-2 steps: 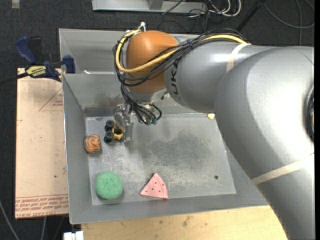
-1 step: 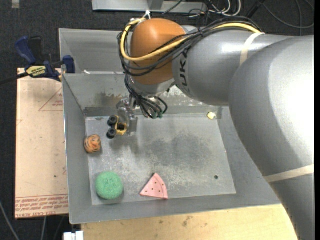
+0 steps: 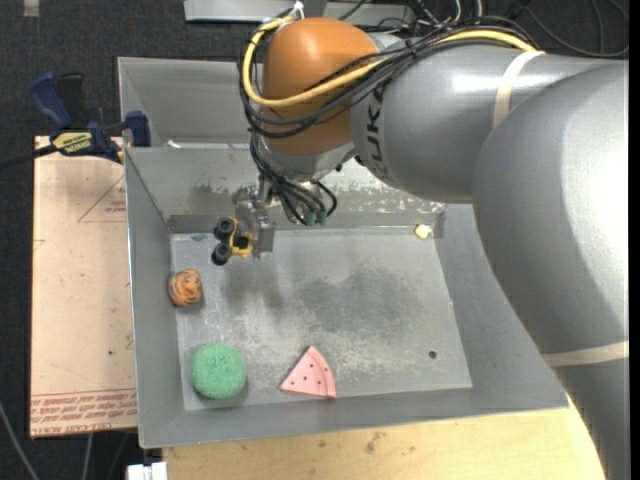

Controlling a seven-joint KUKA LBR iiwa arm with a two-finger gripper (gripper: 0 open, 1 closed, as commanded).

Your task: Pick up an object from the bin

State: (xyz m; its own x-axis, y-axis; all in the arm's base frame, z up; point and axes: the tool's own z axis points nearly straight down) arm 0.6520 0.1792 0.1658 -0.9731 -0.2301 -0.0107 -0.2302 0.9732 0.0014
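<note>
You've got the gripper [image 3: 252,233] low at the back-left of the bin [image 3: 150,230], just beside a small black-and-yellow thing [image 3: 228,241], can't tell if it's spread or pinching it; striped orange ball [image 3: 185,287], green ball [image 3: 218,371] and pink wedge [image 3: 309,375] sit nearer the front.

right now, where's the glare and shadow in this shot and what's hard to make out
Camera view: glare speckles the foot of the grey metal bin's back wall; the green round sponge ball and the pink wedge cast only faint shadows; the gripper is in shade under the orange wrist cover, so whether the small yellow-and-black piece beside it is held is unclear.
</note>
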